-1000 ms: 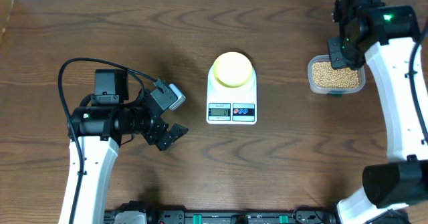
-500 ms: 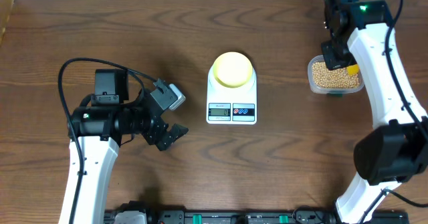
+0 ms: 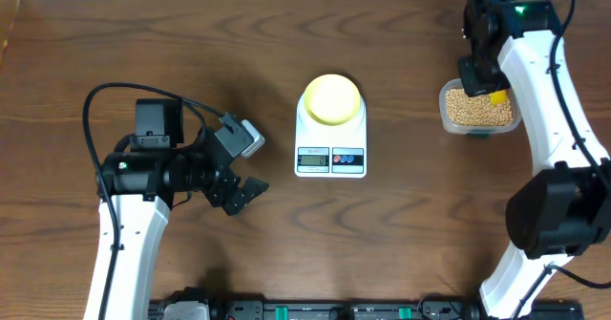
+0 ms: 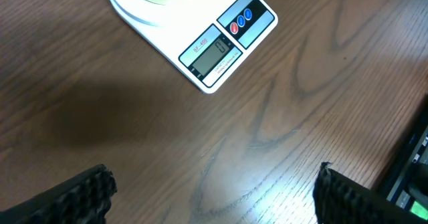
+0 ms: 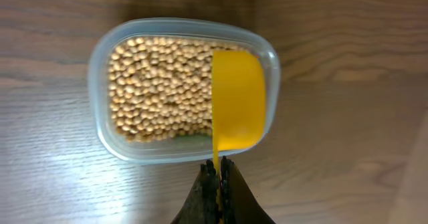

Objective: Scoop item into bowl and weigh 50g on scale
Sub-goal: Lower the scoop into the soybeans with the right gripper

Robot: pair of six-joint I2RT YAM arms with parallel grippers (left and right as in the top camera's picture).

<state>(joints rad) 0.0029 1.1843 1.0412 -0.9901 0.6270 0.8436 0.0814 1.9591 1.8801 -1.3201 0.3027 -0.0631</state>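
The beans (image 5: pixel 160 87) fill a clear plastic tub (image 3: pixel 477 127) at the right of the table; the tub also shows in the right wrist view (image 5: pixel 100 127). My right gripper (image 5: pixel 217 174) is shut on the thin handle of a yellow scoop (image 5: pixel 237 100), held over the tub's right side; the scoop looks empty. In the overhead view the right gripper (image 3: pixel 482 79) is over the tub. The pale yellow bowl (image 3: pixel 331 98) sits on the white scale (image 3: pixel 330 158). The scale's display (image 4: pixel 214 55) is visible in the left wrist view. My left gripper (image 3: pixel 246 194) is open and empty, left of the scale.
The left arm's black cable (image 3: pixel 124 93) loops over the table at the left. A dark rail with connectors (image 3: pixel 315 310) runs along the front edge.
The right arm came down over the tub from one second ago, and the scoop's yellow now shows at the tub. The left arm has not moved.
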